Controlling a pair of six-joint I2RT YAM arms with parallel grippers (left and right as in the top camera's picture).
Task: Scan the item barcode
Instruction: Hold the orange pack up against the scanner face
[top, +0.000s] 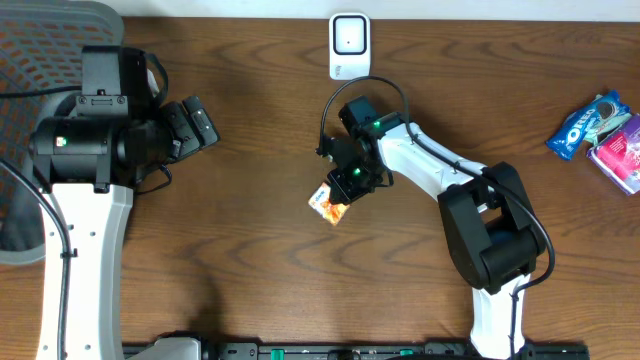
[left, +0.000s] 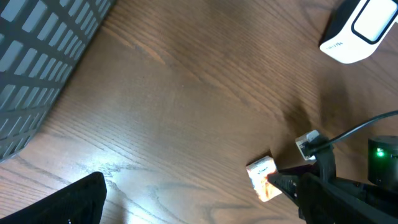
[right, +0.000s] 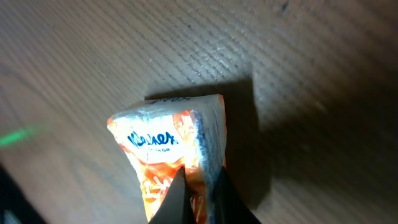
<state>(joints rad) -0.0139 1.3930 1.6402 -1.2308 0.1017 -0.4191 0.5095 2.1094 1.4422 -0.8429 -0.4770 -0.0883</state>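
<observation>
The item is a small orange and white packet (top: 329, 205) with blue lettering, near the middle of the wooden table. My right gripper (top: 348, 185) is shut on one end of it; in the right wrist view the two dark fingertips (right: 177, 193) pinch the packet (right: 165, 140) just over the wood. No barcode shows on its visible faces. The white scanner (top: 349, 45) stands at the table's far edge, behind the right arm, and also appears in the left wrist view as the scanner (left: 360, 28). My left gripper (top: 200, 122) hangs open at the left, holding nothing.
A blue cookie pack (top: 588, 123) and a pink packet (top: 620, 150) lie at the far right. A grey slotted basket (top: 60, 30) sits behind the left arm. The left wrist view shows the held packet (left: 262, 177) and the right arm's cable (left: 354, 130).
</observation>
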